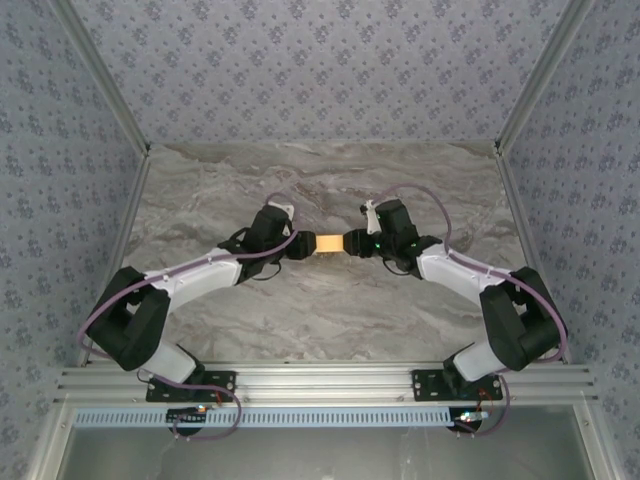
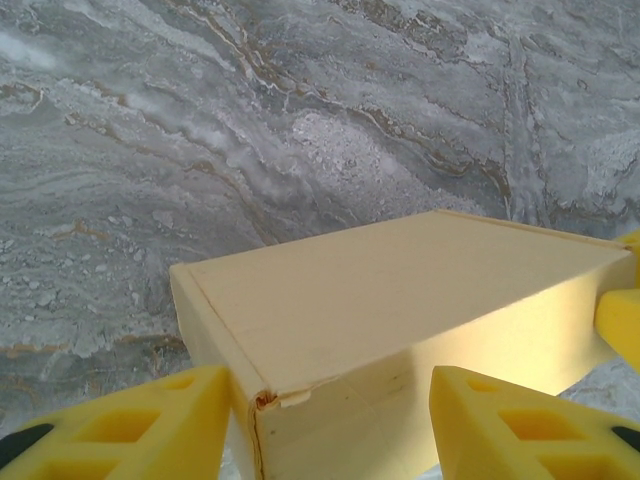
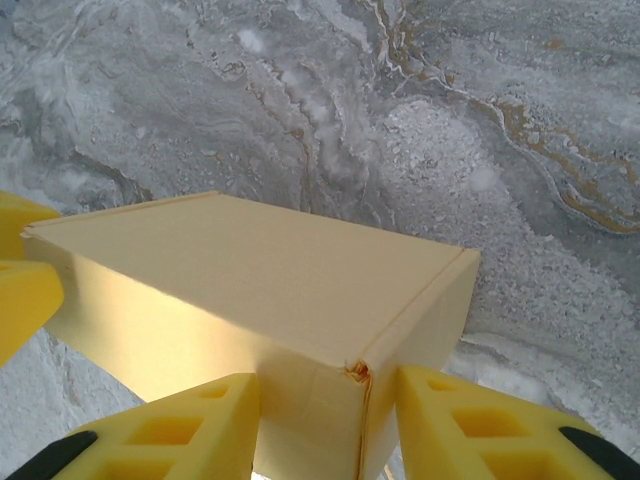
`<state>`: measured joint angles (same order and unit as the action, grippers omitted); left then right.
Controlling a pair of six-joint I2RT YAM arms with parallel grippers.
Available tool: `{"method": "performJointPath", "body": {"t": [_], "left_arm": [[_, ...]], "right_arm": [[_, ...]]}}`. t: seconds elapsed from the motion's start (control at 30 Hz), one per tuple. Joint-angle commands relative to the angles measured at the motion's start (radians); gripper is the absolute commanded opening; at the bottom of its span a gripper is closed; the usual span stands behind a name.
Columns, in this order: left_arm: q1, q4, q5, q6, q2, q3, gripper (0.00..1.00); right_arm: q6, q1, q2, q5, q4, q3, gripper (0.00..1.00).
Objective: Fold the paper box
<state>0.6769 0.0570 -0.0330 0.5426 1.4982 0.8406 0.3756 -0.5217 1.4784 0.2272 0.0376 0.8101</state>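
Box [image 1: 330,242] hangs between your two grippers.
Light, crushable card: left gripper [image 2: 330,378] clamps its left end; right gripper [image 3: 328,380] brackets the right end, clamping unclear; squeeze gently.

1. This is a robotics lab test cell rather than a home: two white-and-black jointed robot arms, left [image 1: 200,272] and right [image 1: 455,268], are bolted side by side to a silver aluminium extrusion rail [image 1: 320,380].
2. Thin purple cables [image 1: 88,322] loop in the open along the arms (nothing is tucked away).
3. The grey marble-patterned tabletop [image 1: 320,315] is boxed in by blue-grey floral-patterned wall panels [image 1: 320,70], held in bare metal frame posts [image 1: 103,75].
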Motion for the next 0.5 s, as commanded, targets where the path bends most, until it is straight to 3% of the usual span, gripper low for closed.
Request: {"method": "performJointPath", "body": {"t": [0.0,0.23,0.47], "left_arm": [[0.042,0.017,-0.079,0.012,-0.005,-0.032,0.55],[0.065,0.03,-0.042,0.028,0.011,-0.094,0.56],[0.064,0.009,-0.019,0.019,0.003,-0.106,0.62]], "right_arm": [[-0.014,-0.055,-0.002,0.013,-0.037,-0.033,0.42],[-0.033,-0.11,0.014,-0.102,-0.038,-0.097,0.46],[-0.053,-0.118,0.002,-0.129,-0.079,-0.106,0.55]]}}
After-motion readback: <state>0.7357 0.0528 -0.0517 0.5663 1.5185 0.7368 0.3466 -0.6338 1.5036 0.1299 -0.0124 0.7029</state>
